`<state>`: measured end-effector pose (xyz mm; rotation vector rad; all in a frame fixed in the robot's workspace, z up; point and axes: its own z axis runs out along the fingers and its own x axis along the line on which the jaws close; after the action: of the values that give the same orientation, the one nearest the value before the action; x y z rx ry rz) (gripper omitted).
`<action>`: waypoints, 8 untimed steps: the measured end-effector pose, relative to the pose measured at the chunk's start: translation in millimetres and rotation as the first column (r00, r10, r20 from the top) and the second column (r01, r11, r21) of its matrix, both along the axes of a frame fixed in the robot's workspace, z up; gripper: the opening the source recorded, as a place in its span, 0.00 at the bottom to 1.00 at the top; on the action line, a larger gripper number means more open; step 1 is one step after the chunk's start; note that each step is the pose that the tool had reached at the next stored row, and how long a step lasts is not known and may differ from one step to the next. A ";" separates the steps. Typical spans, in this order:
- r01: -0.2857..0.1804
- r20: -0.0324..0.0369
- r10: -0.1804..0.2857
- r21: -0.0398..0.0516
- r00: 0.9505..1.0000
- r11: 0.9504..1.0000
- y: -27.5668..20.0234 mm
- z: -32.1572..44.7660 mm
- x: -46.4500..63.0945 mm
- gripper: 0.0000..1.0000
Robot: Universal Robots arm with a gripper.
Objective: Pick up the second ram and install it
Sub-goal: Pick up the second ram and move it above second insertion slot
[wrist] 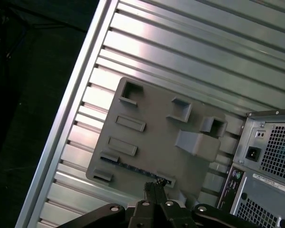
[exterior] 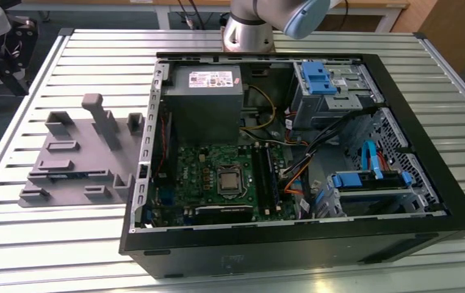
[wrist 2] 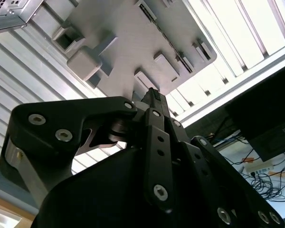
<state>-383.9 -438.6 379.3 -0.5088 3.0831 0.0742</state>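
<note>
Jaws pressed together with nothing held, poised over the grey fixture [wrist: 152, 123] on the table [wrist: 180, 42]. The second ram [wrist: 133, 166] stands on its long side in the fixture's edge slot, near the tips.

The gripper [wrist: 154, 186] is matt black, dotted with bright silver screw heads. Just ahead of the jaws the fixture [wrist: 156, 137] is one flat pale grey, and in its slot nearest the jaws the second ram [wrist: 133, 167] shows as a dark strip with a blue-green tint. The table [wrist: 180, 52] beneath is silver, striped with long parallel ribs. Off to one side of the jaws the computer case [wrist: 270, 156] is grey metal, patterned with grilles of small holes. In the exterior view its frame is black, the motherboard [exterior: 208, 177] green and the drive brackets [exterior: 318, 76] blue.
</note>
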 end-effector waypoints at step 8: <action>-0.014 0.000 0.014 0.000 1.000 1.000 0.0 0.0 0.0 0.11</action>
<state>-383.9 -438.6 379.3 -0.5305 3.0798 0.0745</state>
